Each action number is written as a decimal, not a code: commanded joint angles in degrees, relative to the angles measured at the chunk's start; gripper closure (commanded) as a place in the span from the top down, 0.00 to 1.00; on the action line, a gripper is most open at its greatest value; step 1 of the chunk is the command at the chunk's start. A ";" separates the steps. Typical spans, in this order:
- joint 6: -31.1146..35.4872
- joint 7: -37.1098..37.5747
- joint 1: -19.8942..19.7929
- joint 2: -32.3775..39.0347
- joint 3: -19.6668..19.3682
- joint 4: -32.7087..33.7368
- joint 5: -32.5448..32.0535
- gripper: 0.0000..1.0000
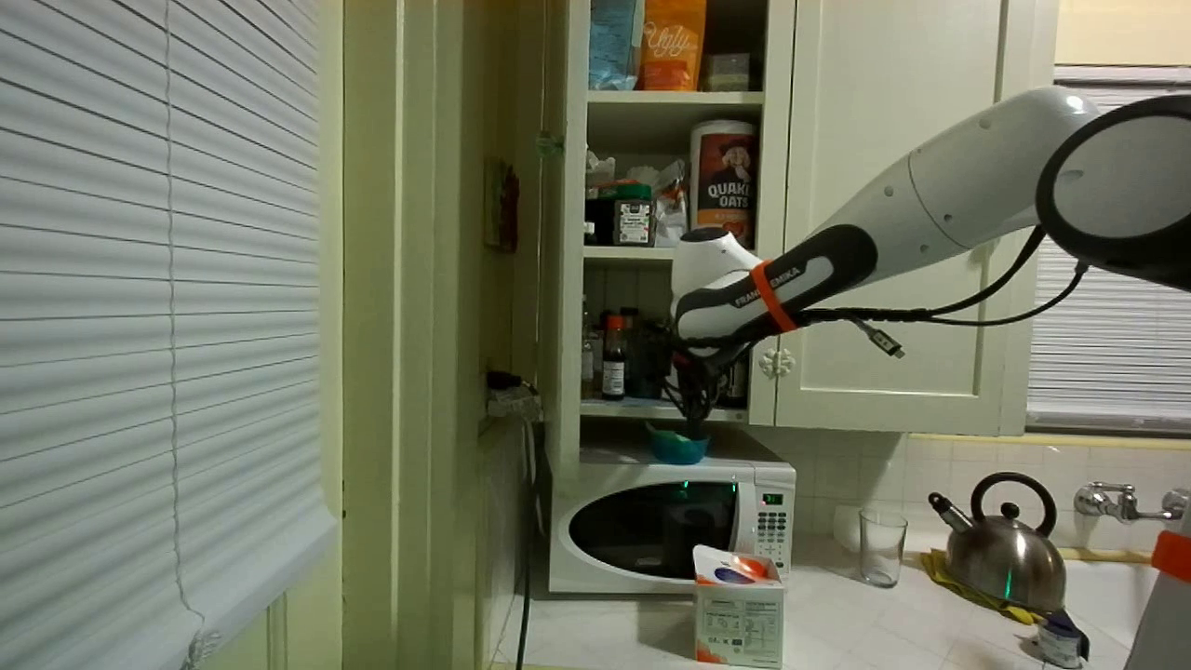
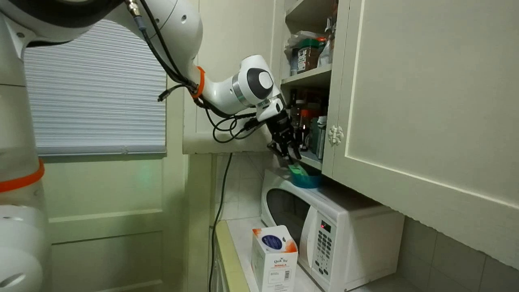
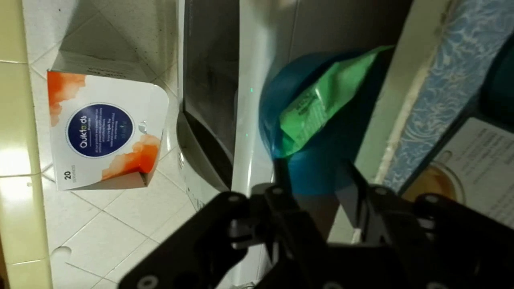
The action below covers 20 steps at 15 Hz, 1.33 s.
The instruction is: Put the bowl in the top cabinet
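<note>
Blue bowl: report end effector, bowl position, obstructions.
End effector open at blue bowl, contact unclear. Bowl atop microwave, green packet in it. Bottles low in top cabinet may crowd placement.

Both exterior views are dim, yellow-green cast; cabinet (image 1: 633,119) interior sits in shadow. Small green glints on microwave (image 1: 670,521) and kettle (image 1: 1005,558). Wrist view: glare on bench (image 3: 18,196) edge, end effector (image 3: 315,172) dark, out of focus.
</note>
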 commanded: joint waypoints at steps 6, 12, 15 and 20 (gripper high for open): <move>2.13 -12.72 0.29 -5.24 -0.84 -6.60 9.67 1.00; 0.51 -14.06 -0.86 -2.80 0.08 -3.99 9.94 1.00; 0.56 -14.64 -1.28 -1.10 -0.40 -4.31 9.60 1.00; 0.94 -13.57 -1.73 1.82 -1.58 -3.87 9.44 0.93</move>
